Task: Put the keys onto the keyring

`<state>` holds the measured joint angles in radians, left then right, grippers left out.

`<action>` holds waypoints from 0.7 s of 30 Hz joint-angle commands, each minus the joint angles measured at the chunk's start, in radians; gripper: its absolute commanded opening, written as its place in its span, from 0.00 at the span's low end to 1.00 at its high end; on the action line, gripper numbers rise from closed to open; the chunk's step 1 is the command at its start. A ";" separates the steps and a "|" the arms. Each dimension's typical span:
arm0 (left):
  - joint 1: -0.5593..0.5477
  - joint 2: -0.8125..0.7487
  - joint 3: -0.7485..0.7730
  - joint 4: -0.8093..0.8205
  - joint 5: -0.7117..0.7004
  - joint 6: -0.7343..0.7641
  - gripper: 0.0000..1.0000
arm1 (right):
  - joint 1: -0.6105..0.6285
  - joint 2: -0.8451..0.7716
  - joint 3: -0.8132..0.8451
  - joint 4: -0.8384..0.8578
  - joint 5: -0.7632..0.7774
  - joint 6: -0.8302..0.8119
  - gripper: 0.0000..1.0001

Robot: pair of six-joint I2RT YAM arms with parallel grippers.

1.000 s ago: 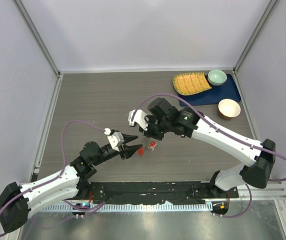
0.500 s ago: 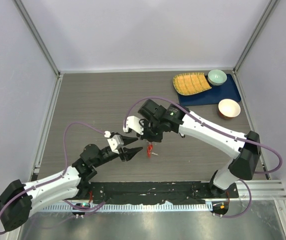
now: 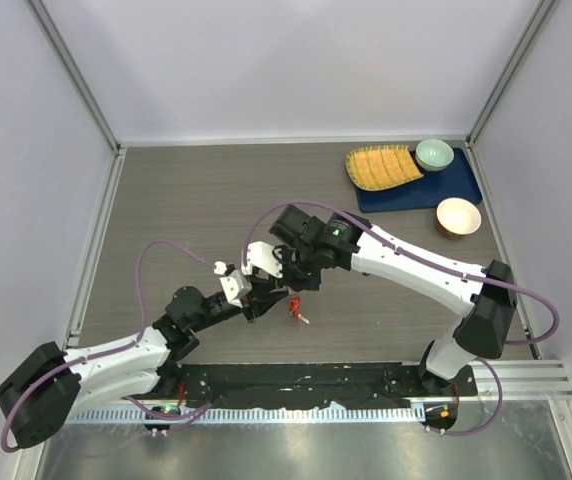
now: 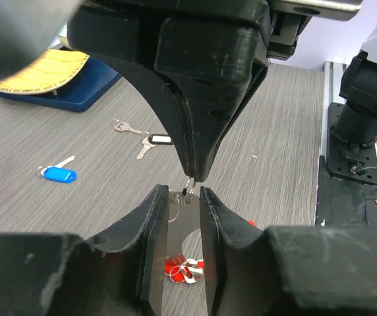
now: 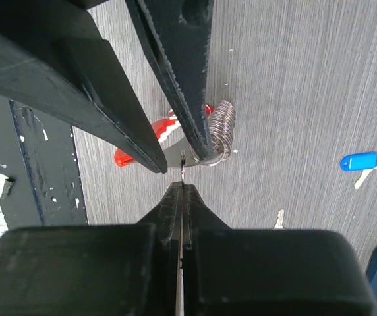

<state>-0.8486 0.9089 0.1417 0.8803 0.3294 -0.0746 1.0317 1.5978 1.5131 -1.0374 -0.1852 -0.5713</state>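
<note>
Silvery keyring (image 5: 223, 122), its red fob (image 3: 293, 303) dangling, hangs near the middle of the bench's (image 3: 186, 200) near edge, pinched in the clenched right hand (image 4: 191, 180). The left hand (image 4: 178, 195) brackets the loop with its fingers slightly apart; I cannot tell whether it grips. 3 keys, a blue key (image 4: 60, 174), a black key (image 4: 154, 139) and a silver key (image 4: 126, 127), lie loose toward the far right corner. The left hand should clamp the loop firmly before the right lets go to fetch a key.

Left claw (image 3: 258, 297) meets right claw (image 3: 282, 284) beside keyring (image 3: 293, 306).
</note>
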 commanded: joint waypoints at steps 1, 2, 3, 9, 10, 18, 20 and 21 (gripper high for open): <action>-0.003 0.018 0.027 0.033 0.031 0.002 0.27 | 0.021 -0.028 0.004 0.062 -0.031 -0.012 0.01; -0.003 0.019 0.029 0.029 0.031 0.002 0.27 | 0.021 -0.032 0.001 0.066 -0.033 -0.013 0.01; -0.003 0.021 0.030 0.023 0.031 0.002 0.26 | 0.021 -0.045 -0.005 0.080 -0.042 -0.013 0.01; -0.003 0.044 0.036 0.026 0.039 -0.002 0.20 | 0.021 -0.082 -0.045 0.131 -0.082 -0.019 0.01; -0.003 0.045 0.036 0.029 0.043 -0.001 0.19 | 0.021 -0.091 -0.053 0.137 -0.083 -0.019 0.01; -0.003 0.042 0.030 0.026 0.051 -0.011 0.10 | 0.019 -0.140 -0.103 0.192 -0.071 -0.009 0.01; -0.003 0.038 0.026 0.017 0.051 -0.011 0.14 | 0.019 -0.150 -0.109 0.201 -0.066 -0.009 0.01; -0.003 0.028 0.024 0.008 0.048 -0.011 0.18 | 0.019 -0.151 -0.111 0.203 -0.065 -0.010 0.01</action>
<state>-0.8490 0.9466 0.1478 0.9131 0.3790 -0.0746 1.0332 1.5143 1.3975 -0.9363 -0.2119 -0.5705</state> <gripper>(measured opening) 0.127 0.014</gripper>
